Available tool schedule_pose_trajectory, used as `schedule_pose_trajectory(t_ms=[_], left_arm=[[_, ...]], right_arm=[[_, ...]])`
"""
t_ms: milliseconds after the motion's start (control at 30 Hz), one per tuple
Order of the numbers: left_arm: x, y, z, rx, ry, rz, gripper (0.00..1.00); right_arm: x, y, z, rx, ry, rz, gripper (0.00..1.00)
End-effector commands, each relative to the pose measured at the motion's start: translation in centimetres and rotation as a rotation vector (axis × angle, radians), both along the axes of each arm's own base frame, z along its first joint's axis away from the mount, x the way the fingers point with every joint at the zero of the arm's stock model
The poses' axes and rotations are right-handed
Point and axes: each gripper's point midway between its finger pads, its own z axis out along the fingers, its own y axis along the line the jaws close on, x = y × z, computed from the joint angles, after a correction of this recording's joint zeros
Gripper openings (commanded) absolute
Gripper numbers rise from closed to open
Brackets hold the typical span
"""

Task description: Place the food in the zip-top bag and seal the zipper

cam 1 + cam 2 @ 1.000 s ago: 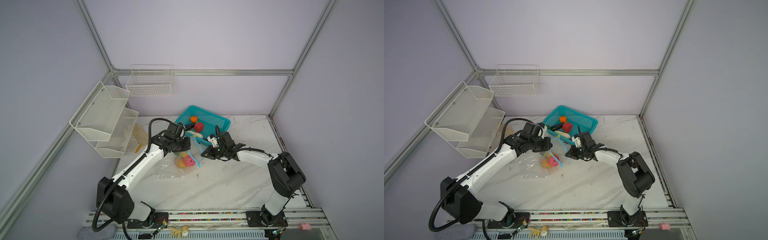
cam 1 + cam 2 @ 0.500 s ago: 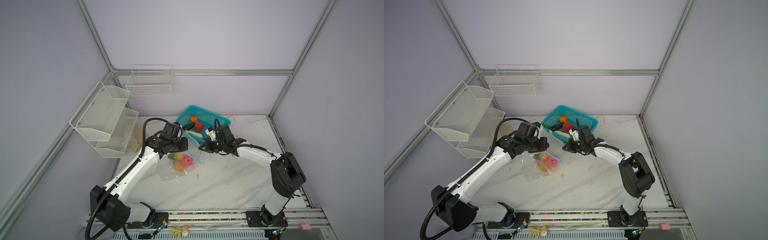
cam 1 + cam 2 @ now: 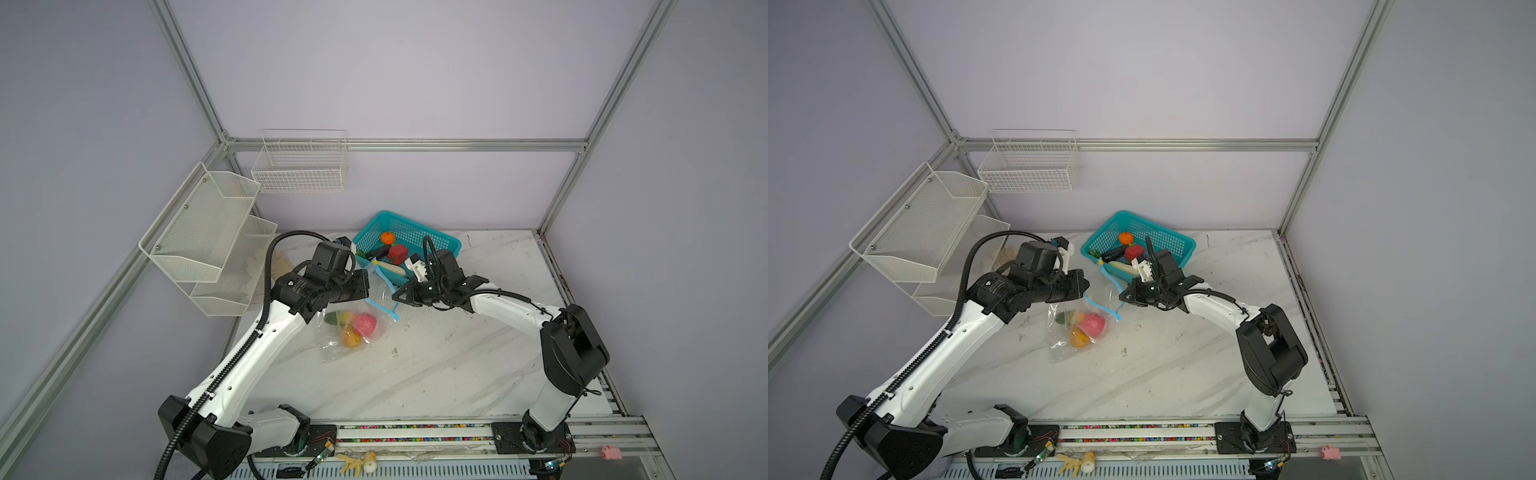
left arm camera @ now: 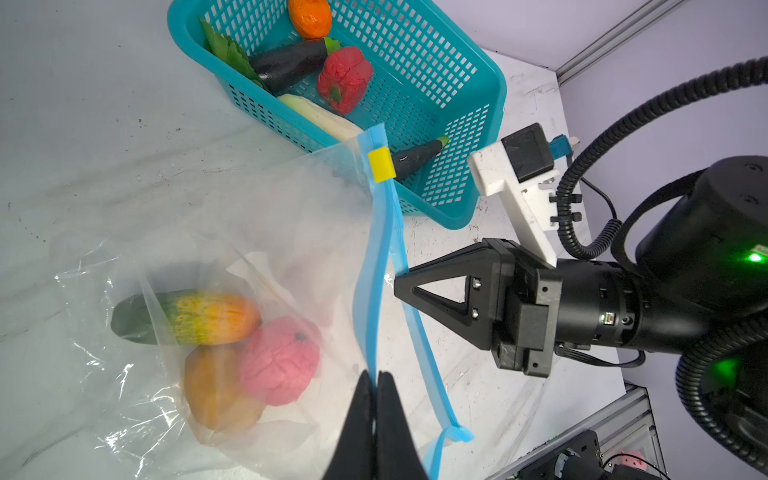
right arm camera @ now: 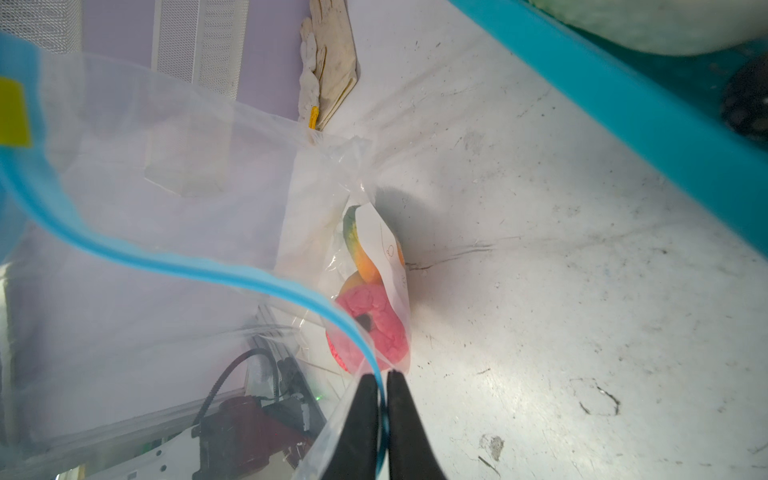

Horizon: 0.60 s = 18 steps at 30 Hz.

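Observation:
The clear zip-top bag (image 3: 332,349) hangs between my two grippers with its base on the marble table. Inside lie a pink piece (image 4: 278,365), a yellow-orange piece (image 4: 220,395) and a green-to-orange piece (image 4: 187,318) of the food. The light-blue zipper (image 4: 376,257) stands apart at the mouth, its yellow slider (image 4: 380,165) at the far end. My left gripper (image 4: 376,376) is shut on one zipper strip. My right gripper (image 5: 383,376) is shut on the other strip. More food sits in the teal basket (image 3: 432,241): an orange (image 3: 387,237), a red pepper (image 3: 397,254), a dark eggplant (image 3: 378,251) and a white piece (image 3: 390,269).
The teal basket stands just behind the bag's mouth and close to both grippers (image 3: 368,286) (image 3: 395,297). White mesh shelves (image 3: 208,232) hang on the left wall and a wire basket (image 3: 299,166) on the back wall. A pale glove (image 5: 332,62) lies at the back left.
Both grippers have kept their hold on the blue strip. The right gripper has moved a little back toward the basket, and the bag with its food has shifted slightly left.

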Motion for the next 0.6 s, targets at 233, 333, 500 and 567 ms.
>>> schedule_pose_trajectory(t_ms=[233, 333, 500, 567], left_arm=[[0.0, 0.0, 7.4, -0.07, -0.166, -0.015, 0.0], [0.0, 0.1, 7.6, -0.066, -0.171, -0.009, 0.0], [0.3, 0.0, 6.5, -0.057, -0.145, -0.007, 0.0], [0.5, -0.2, 5.7, -0.053, -0.128, -0.008, 0.0]], right_arm=[[0.5, 0.9, 0.1, -0.002, -0.008, 0.011, 0.1], [0.5, 1.1, 0.3, 0.0, -0.014, 0.018, 0.1], [0.6, 0.9, 0.5, -0.01, -0.029, 0.016, 0.11], [0.4, 0.8, 0.4, -0.014, -0.03, 0.022, 0.12]])
